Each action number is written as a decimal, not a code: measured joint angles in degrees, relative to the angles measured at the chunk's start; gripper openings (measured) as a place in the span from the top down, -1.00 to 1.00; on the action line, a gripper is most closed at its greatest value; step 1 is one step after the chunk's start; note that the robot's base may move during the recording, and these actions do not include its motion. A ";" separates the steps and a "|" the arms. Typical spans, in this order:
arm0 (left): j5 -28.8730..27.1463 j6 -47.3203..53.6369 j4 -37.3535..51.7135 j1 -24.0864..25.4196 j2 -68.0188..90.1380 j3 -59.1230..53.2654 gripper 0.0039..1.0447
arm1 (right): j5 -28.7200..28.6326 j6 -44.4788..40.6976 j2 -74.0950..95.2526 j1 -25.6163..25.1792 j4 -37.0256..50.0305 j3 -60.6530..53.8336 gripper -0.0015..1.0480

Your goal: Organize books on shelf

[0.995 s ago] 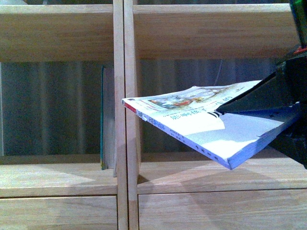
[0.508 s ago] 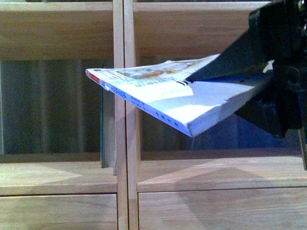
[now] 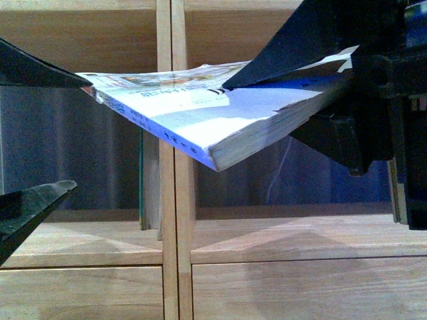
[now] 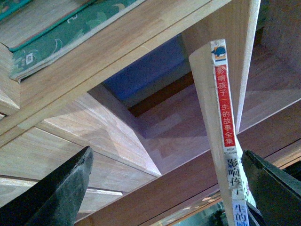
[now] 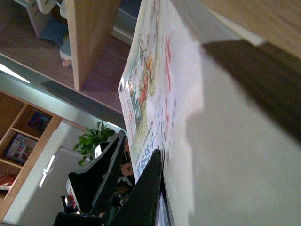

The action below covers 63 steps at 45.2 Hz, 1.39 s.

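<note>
Nearest, at the right of the front view: black right gripper (image 3: 283, 100), pinching one edge of the white-covered paperback with the colourful illustration (image 3: 200, 113), one finger above the cover and one under the pages. Held in the air, nearly flat but tilted, lowest corner in front of the middle post of the shelf. At the opposite end, black left gripper (image 3: 83, 132), spread wide, upper finger just beside the cover, lower finger well below; touching or not, impossible to tell. In the left wrist view, red spine mark (image 4: 225, 106) between the two fingers, closer to one. Behind, light natural-wood shelf (image 3: 175, 233), with plain drawer fronts (image 3: 80, 293) underneath. Deeper inside, thin teal-edged book (image 3: 142, 177), upright in the left compartment, against the divider.
</note>
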 joint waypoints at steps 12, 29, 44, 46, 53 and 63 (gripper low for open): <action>-1.36 0.11 0.31 -2.19 2.67 2.64 -0.86 | -0.02 -0.98 -0.07 2.19 0.28 -0.85 0.79; -3.13 0.87 -0.59 -4.09 3.52 3.54 -0.11 | -0.17 -1.79 -0.17 3.56 0.31 -2.95 0.79; -4.50 0.79 -0.66 -4.20 3.50 3.54 0.69 | 0.15 -2.10 -0.17 3.50 0.31 -3.52 0.79; -4.48 0.24 -0.66 -4.22 3.50 3.54 0.77 | 0.22 -2.12 -0.17 3.45 0.31 -3.67 0.79; -4.55 -1.16 -0.66 -4.28 3.50 3.69 0.87 | 0.24 -2.10 -0.17 3.30 0.31 -3.85 0.79; -4.92 -1.25 -0.79 -4.35 3.50 3.69 0.87 | -0.20 -2.36 -0.17 2.91 0.20 -3.85 0.79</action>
